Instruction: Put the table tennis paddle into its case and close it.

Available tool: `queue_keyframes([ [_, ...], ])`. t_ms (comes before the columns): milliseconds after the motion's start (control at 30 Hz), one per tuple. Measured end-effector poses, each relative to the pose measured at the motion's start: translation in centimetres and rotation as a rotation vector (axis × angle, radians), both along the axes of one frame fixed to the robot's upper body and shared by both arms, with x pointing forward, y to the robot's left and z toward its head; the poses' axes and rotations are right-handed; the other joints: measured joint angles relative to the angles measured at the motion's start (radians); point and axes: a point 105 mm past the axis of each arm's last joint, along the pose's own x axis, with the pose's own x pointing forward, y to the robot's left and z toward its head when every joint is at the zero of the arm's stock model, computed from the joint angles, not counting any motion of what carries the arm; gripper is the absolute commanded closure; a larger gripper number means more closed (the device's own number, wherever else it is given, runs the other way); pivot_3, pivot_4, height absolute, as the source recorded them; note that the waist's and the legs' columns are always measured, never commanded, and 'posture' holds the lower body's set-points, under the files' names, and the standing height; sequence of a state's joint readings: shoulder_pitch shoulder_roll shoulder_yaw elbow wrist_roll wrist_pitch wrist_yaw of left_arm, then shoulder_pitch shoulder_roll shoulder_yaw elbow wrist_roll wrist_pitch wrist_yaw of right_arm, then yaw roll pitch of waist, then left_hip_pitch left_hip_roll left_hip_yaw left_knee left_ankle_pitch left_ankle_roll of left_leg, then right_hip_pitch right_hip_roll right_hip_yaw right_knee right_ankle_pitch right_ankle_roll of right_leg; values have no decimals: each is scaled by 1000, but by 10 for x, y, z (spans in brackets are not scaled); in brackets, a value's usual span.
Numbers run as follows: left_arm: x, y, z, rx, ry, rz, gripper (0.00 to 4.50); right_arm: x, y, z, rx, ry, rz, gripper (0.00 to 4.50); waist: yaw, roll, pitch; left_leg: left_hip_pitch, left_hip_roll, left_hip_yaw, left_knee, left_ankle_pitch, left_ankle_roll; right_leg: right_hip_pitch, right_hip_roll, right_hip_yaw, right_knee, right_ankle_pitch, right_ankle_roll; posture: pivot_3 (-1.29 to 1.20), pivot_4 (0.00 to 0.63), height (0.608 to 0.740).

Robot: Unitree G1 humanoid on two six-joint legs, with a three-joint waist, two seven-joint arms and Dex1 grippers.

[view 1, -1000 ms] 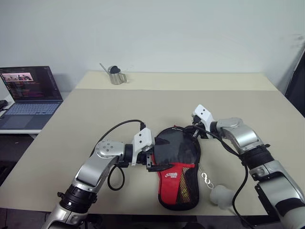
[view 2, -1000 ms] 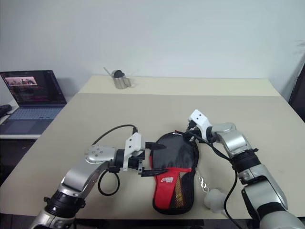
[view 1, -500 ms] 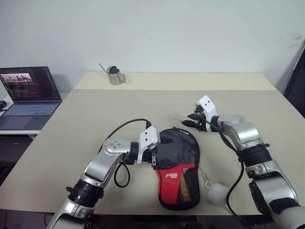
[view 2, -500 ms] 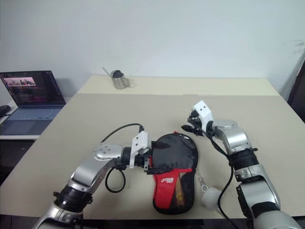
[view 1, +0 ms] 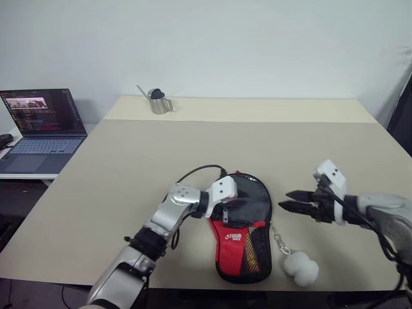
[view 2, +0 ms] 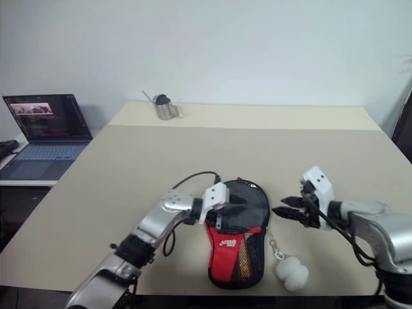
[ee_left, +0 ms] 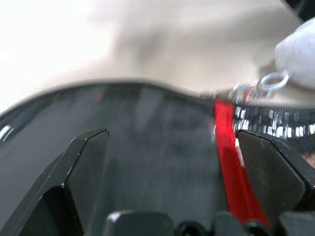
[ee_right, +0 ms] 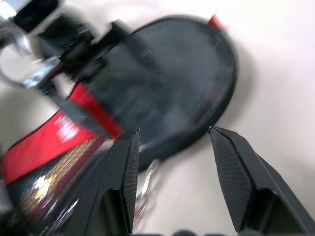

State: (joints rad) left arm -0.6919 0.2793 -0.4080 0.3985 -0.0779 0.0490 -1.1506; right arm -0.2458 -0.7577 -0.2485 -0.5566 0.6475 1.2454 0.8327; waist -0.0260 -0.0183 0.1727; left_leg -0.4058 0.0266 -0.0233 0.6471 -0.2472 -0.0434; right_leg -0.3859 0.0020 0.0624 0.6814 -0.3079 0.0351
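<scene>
A robotics lab or office test room. A large, plain beige table (view 1: pixel 193 141) stands against a bare white wall (view 1: pixel 225 45), with nothing decorative around it. To the robot's left, on a separate lower white desk (view 1: pixel 9 177), an open laptop (view 1: pixel 40 129) shows lit windows of text and video on its screen. A small metal cup (view 1: pixel 156 102) sits at the far edge of the table.

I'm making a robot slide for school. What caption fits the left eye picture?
Robot's open left gripper reaches over the black-and-red case while its open right gripper waits beside it.
</scene>
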Motion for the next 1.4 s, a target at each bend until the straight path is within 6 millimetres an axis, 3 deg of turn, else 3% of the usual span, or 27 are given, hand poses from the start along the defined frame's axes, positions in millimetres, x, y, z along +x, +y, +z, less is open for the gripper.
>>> queue_keyframes([
  [167,0,-5,-6,21,-14,-42,0,-24,0,2,-36,20,56,144,-7,0,0,2,0,0,0,0,0,1,1,1,0,0,0,0,150,740],
  [200,0,-5,-6,21,-20,-47,0,-29,-1,2,-55,22,69,27,-5,0,0,2,0,0,0,0,0,1,1,1,0,0,0,0,150,740],
  [367,-1,-4,-7,24,-33,-66,0,-48,3,-1,-94,43,135,27,-6,-1,0,4,0,0,0,0,0,3,1,1,-1,0,0,0,150,740],
  [700,-1,0,-8,34,-33,-77,0,-71,12,-43,-147,151,162,27,-7,-2,0,7,2,0,0,0,0,7,3,1,-1,0,1,0,150,740],
  [1067,-1,0,-8,34,-31,-76,0,-64,2,-70,-274,116,124,27,-7,-3,-1,7,2,0,0,0,0,7,4,1,-1,0,1,0,150,740],
  [1200,-1,0,-9,34,-30,-74,0,-63,1,-74,-308,89,134,873,-7,-3,-1,7,2,0,0,0,0,7,4,1,-1,0,1,0,150,740],
  [1400,0,-1,-10,33,-18,-71,0,-59,2,-70,-331,30,159,2923,-6,-3,-1,7,2,0,0,0,0,7,4,0,-1,-1,1,0,150,740],
])
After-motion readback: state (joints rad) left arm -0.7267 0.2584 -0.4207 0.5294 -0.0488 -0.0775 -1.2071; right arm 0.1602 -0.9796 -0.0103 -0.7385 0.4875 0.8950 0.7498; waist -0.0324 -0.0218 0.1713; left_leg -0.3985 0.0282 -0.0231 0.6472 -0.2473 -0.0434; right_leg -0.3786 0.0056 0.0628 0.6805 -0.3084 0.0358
